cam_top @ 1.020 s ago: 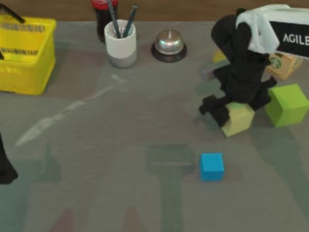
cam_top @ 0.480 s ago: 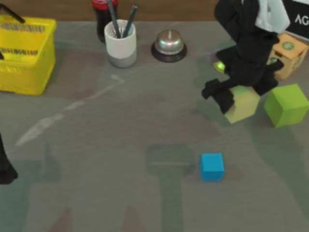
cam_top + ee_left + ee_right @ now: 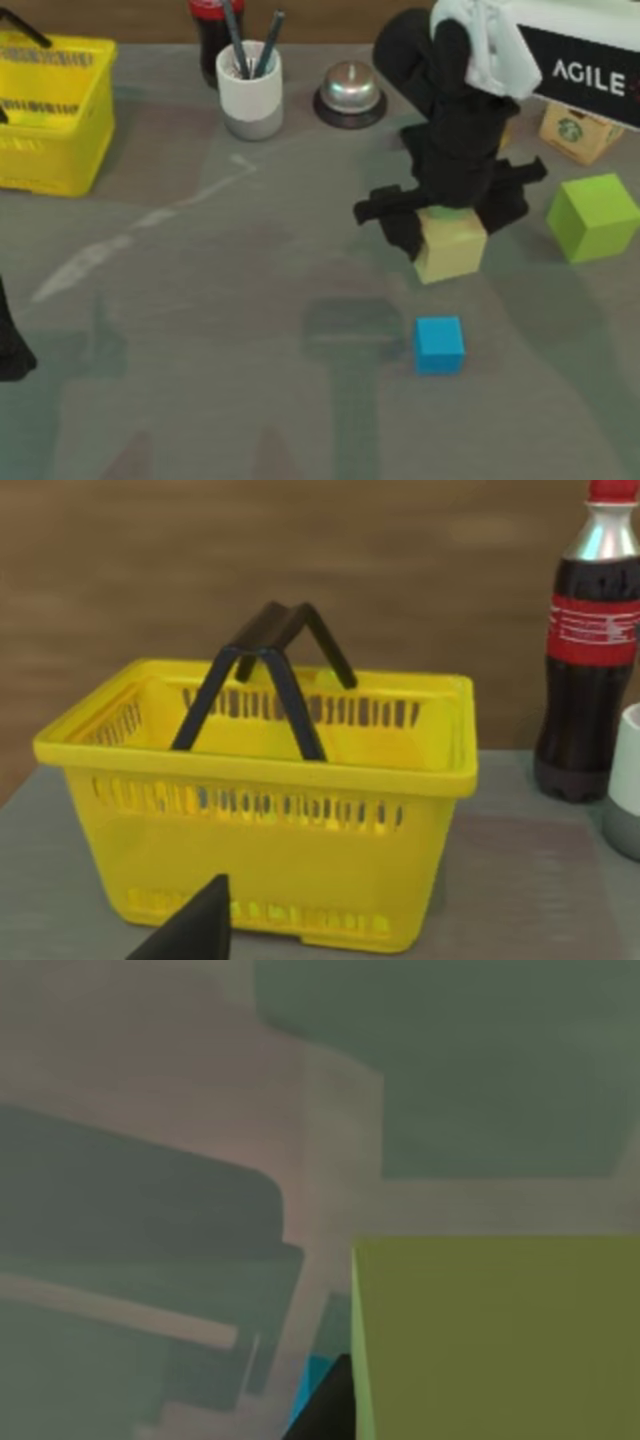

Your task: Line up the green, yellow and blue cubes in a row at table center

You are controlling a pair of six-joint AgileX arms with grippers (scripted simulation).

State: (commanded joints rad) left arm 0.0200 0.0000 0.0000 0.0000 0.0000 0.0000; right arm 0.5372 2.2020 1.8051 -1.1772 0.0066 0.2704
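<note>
The right gripper is pinching the yellow cube from above, its jaws pressed on the cube's sides, near the middle of the table and a little to the right. In the right wrist view the yellow cube fills much of the picture. The blue cube lies on the table just below it, apart from it. The green cube sits well to the right – beside a tan cube with green logos. At the far edge stand a bell, a white cup with pens, a cola bottle and a yellow basket. The left gripper is parked at the left edge – I cannot tell how its jaws stand.
</note>
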